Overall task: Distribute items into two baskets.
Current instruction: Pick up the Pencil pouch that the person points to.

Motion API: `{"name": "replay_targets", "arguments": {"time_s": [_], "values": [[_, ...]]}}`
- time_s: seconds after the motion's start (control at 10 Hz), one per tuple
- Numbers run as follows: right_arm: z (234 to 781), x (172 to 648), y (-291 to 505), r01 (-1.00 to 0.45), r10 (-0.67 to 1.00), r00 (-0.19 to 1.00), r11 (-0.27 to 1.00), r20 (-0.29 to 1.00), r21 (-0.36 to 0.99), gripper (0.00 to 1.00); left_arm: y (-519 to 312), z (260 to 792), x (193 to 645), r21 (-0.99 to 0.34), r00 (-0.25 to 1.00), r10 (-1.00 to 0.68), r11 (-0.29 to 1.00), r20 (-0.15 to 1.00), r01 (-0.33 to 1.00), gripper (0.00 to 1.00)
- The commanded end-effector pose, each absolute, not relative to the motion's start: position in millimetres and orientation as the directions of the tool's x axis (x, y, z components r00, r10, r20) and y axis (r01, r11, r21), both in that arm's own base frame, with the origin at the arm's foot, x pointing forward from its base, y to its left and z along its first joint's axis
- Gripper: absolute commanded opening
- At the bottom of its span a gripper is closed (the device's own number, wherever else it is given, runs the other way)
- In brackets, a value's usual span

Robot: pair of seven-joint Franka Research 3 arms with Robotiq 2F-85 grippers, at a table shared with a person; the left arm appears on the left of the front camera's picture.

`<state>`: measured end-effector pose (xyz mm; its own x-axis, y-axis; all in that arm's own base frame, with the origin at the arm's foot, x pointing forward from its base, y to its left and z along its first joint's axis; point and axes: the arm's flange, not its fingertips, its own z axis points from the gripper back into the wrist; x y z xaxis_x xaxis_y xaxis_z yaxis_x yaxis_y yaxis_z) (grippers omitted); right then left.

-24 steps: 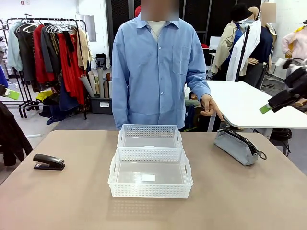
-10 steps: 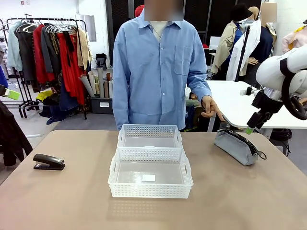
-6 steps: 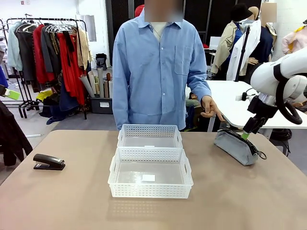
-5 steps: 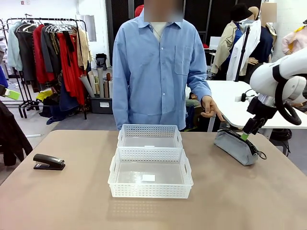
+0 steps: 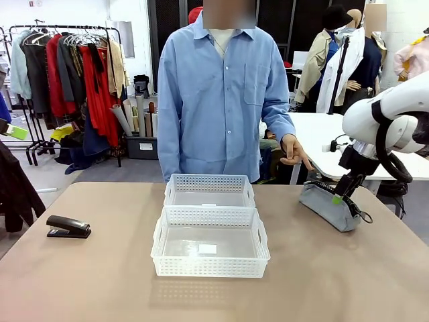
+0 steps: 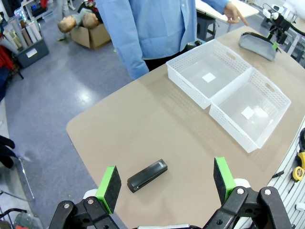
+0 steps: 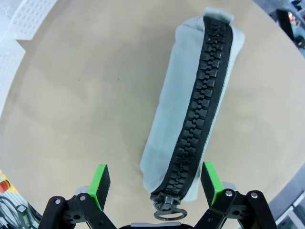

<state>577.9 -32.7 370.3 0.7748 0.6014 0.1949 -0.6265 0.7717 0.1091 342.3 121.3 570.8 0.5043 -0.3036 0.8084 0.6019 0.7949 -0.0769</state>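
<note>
Two white perforated baskets stand end to end at mid-table, the near basket (image 5: 210, 265) in front of the far basket (image 5: 209, 181). A grey pouch (image 5: 330, 205) with a black zipper lies at the right. My right gripper (image 5: 338, 196) hangs open just above it. In the right wrist view the pouch (image 7: 195, 105) lies lengthwise between the open green pads of that gripper (image 7: 156, 183). A black stapler (image 5: 68, 227) rests at the far left. The left wrist view looks down on the stapler (image 6: 147, 175) from high up, with the left gripper (image 6: 166, 181) open.
A person in a blue shirt stands at the far edge, one hand (image 5: 295, 153) held just behind the pouch. In the left wrist view the baskets (image 6: 208, 99) and the pouch (image 6: 257, 44) lie farther off. A basket corner (image 7: 24, 28) shows in the right wrist view.
My right arm has come down and slightly left, from high up and right of the pouch to just over it. The stapler, baskets and the person's hand have stayed put.
</note>
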Motion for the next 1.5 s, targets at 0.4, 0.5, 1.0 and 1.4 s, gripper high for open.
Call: {"name": "replay_targets", "arguments": {"time_s": [0.4, 0.5, 1.0, 1.4], "values": [[364.7, 586.4, -36.5, -0.652, 0.619, 0.75, 0.75, 0.233, 0.11, 1.0, 121.9, 570.9, 342.9, -0.074, 0.488, -0.309, 0.782, 0.816, 0.619, 1.0], [362.7, 583.2, -34.6, -0.627, 0.601, 0.772, 0.774, 0.208, 0.089, 1.0, 121.9, 570.9, 342.9, -0.074, 0.488, -0.309, 0.782, 0.816, 0.619, 1.0], [362.7, 583.2, -34.6, -0.627, 0.601, 0.772, 0.774, 0.208, 0.089, 1.0, 121.9, 570.9, 342.9, -0.074, 0.488, -0.309, 0.782, 0.816, 0.619, 1.0], [348.6, 607.1, -39.3, -0.673, 0.647, 0.732, 0.735, 0.216, 0.081, 1.0, 121.9, 570.9, 342.9, -0.074, 0.488, -0.309, 0.782, 0.816, 0.619, 1.0]]}}
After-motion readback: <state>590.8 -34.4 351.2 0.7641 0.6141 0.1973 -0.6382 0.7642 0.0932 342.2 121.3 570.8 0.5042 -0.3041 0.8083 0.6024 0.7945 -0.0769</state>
